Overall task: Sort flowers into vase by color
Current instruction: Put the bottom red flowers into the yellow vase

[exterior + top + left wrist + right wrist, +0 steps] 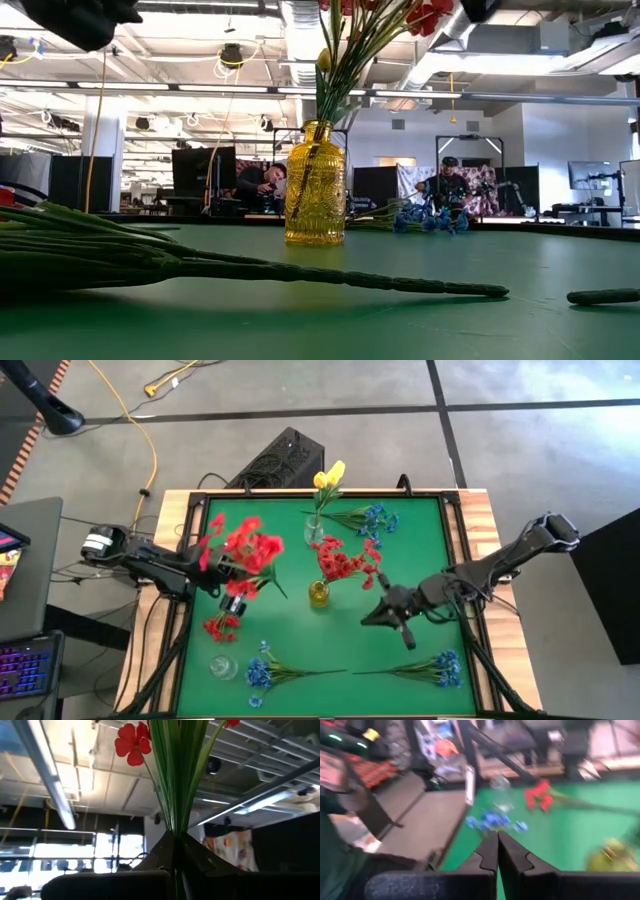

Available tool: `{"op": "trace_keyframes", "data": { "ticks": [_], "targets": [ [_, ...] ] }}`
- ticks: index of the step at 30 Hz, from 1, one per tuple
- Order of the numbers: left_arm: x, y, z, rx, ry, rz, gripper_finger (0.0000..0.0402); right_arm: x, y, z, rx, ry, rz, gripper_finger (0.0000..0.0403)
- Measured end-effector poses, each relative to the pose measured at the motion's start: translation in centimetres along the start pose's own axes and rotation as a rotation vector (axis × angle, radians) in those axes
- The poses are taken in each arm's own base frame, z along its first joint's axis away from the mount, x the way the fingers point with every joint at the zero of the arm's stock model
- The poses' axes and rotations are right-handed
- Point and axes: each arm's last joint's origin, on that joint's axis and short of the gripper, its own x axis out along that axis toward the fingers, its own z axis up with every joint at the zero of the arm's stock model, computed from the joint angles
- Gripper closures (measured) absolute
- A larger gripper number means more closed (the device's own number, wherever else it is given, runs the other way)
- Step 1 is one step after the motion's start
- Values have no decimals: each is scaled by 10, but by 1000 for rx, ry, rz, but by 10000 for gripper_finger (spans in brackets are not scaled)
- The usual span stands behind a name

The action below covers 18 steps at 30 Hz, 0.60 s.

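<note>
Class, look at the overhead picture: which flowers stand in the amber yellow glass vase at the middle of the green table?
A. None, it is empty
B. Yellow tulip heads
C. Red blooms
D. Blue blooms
C: the red-bloomed artificial flower spray rises from the amber yellow glass vase, while the yellow tulip heads stand in a separate clear vase.

A grey concrete floor (520, 460) with dark seams surrounds the table, crossed by a yellow cable (150, 450). Beyond, an open workshop has long ceiling lights (200, 88), exposed ducts (300, 30), dark monitors (200, 170) and two people seated at desks (262, 185).
</note>
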Motion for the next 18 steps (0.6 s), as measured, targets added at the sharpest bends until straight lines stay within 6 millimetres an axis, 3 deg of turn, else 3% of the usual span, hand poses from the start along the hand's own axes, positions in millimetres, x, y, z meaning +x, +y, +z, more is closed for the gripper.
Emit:
{"op": "trace_keyframes", "data": {
  "ticks": [7,13,18],
  "targets": [
    [2,-14,-9,-49,54,-51,401,38,26,-14,-143,-169,115,364],
    [3,-31,-21,-49,167,-94,401,67,29,-30,-241,-250,120,355],
    [2,-39,-28,-12,237,-52,402,92,34,-29,-320,-243,106,344]
  ]
}}
